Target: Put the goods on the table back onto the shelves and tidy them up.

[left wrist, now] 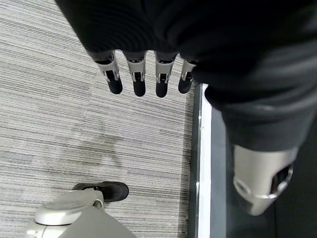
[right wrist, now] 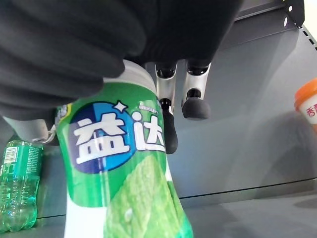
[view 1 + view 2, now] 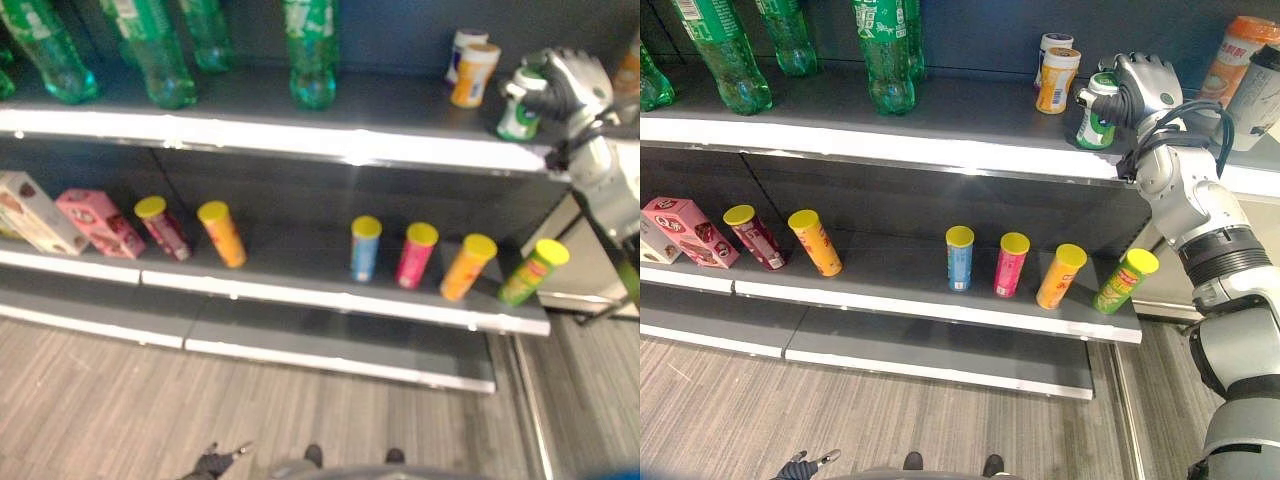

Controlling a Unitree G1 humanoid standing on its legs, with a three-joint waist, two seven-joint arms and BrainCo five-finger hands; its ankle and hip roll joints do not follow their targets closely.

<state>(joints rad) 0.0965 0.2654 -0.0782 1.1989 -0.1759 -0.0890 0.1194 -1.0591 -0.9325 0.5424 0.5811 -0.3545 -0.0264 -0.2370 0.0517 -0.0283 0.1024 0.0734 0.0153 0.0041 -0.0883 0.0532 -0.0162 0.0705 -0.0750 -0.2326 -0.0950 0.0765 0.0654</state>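
A: At upper shelf (image 3: 940,150) front edge, right end: right hand (image 3: 1148,85) wrapped round green-and-white plastic gum jar (image 3: 1097,112), jar base on shelf.

B: Left?

A: Left hand (image 1: 143,74) hangs over grey floor (image 1: 74,124), fingers straight, holding nothing.

right hand (image 3: 1145,85) raised, fingers curled gripping, left hand (image 1: 143,74) hanging, fingers straight

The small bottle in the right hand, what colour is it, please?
Green and white bottle, clearest in the right wrist view.
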